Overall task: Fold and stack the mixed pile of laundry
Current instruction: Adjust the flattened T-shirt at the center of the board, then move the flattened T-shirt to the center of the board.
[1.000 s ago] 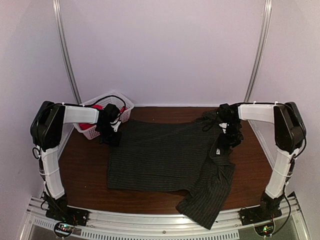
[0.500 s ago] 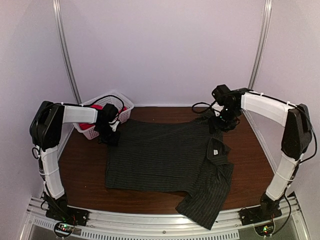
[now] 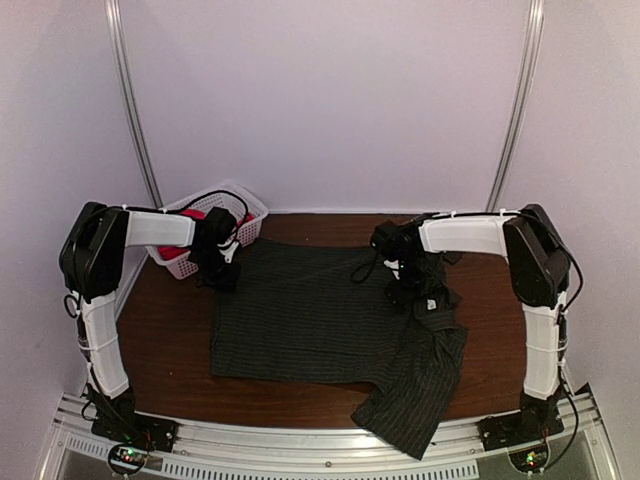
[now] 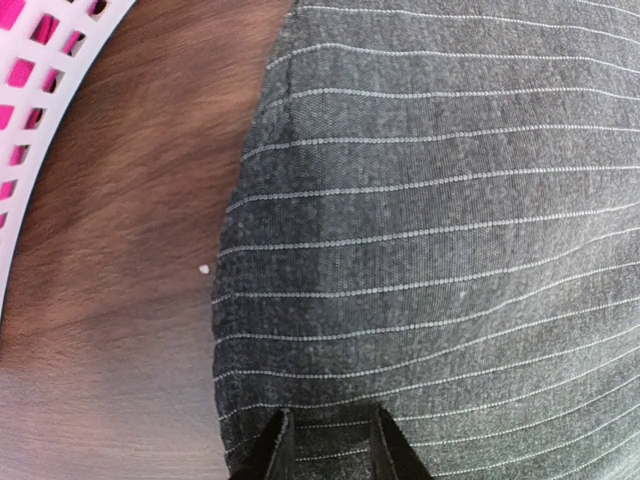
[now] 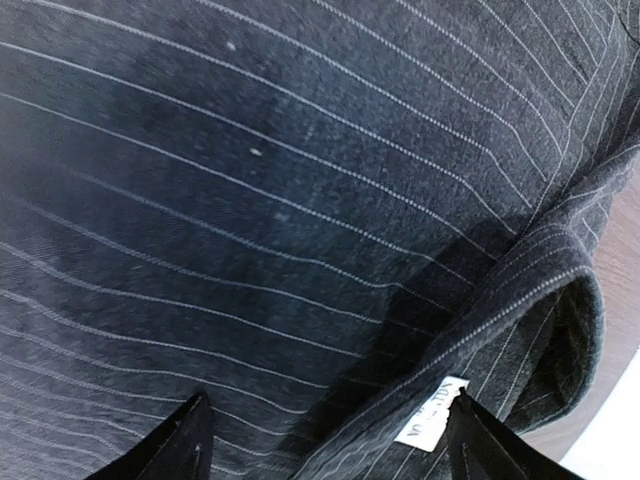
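On brown table (image 3: 170, 330), centre field: dark pinstriped shirt (image 3: 310, 315), spread mostly flat, body reaching from 9 to 3 o'clock. One sleeve trailing toward 5 o'clock, draped past the near table edge. Some bunching along the 3 o'clock side.

At 10 o'clock corner of table: white lattice basket (image 3: 255, 213), just beside the shirt's far-left corner. Inside basket: red-pink T-shirt (image 3: 192, 215), crumpled, showing bright through the lattice.

At shirt's 2 o'clock region: collar (image 5: 565, 300), folded over, edge curling up off the body cloth.

Left gripper (image 3: 222, 272): down on the shirt's 10 o'clock corner, next to the basket. Fingers somewhat apart; striped cloth seemingly lying flat below the tips, though only the tips visible at the bottom of the left wrist view.

Right gripper (image 3: 405, 285): over the shirt at about 2 o'clock, beside the collar. Fingers well apart, gripping nothing; cloth lying below both tips.

Just inside the right-hand fingertip, against the collar fold: small white label (image 5: 432, 415), printed text too blurred to read.

On bare wood at 9 o'clock of the shirt's edge: tiny white speck (image 4: 204, 268).
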